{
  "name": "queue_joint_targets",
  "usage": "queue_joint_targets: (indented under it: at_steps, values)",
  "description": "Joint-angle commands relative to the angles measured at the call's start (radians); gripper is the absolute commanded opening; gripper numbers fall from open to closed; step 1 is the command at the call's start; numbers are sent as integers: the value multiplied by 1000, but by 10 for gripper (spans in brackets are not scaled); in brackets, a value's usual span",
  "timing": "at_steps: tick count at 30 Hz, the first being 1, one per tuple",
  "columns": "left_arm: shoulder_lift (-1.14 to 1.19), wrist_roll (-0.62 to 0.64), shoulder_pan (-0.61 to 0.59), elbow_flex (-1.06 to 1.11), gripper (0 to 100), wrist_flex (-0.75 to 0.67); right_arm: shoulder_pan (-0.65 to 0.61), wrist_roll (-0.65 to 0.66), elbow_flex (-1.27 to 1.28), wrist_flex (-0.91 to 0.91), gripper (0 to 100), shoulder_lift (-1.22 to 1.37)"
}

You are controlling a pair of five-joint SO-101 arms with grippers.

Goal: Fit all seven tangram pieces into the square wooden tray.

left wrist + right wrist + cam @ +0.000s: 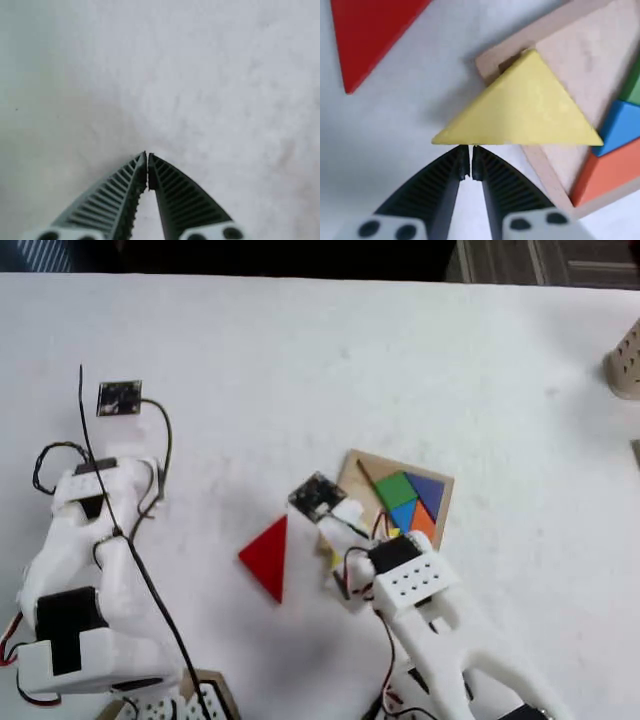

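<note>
The square wooden tray (362, 476) lies mid-table with green (395, 488), purple (428, 490), blue (403, 515) and orange (424, 521) pieces inside. In the right wrist view a yellow triangle (520, 107) rests tilted over the tray's (580, 50) corner rim, half in and half out. My right gripper (470, 162) is shut, its tips against that triangle's long edge. A red triangle (268, 556) lies flat on the table left of the tray, also red triangle (367, 35). My left gripper (147, 170) is shut over bare table; its arm (90, 570) stands at the far left.
A beige perforated object (625, 360) sits at the right edge. Black cables (150, 570) trail over the left arm. A wooden block (215, 695) shows at the front edge. Open white table stretches behind the tray.
</note>
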Motion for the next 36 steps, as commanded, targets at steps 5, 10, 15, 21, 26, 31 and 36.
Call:
queue_joint_targets:
  at_steps: [5,10,15,21,26,31,36]
  values:
    - [-4,-11,-7,-54,24,6,15,-72,-74,-174,21,13]
    - [-4,-11,-8,-54,24,6,79,-72,-175,-245,18,208]
    - [-4,-9,-8,-54,24,6,147,-74,-351,-242,18,383]
    - [-4,-9,-10,-52,24,6,223,-74,-463,-246,18,539]
    - [-4,-9,-10,-52,24,6,282,-74,-473,-157,18,584]
    - [-4,-11,-10,-52,24,6,335,-74,-434,-85,18,476]
    - [-4,-11,-10,-52,24,6,364,-74,-336,-81,18,352]
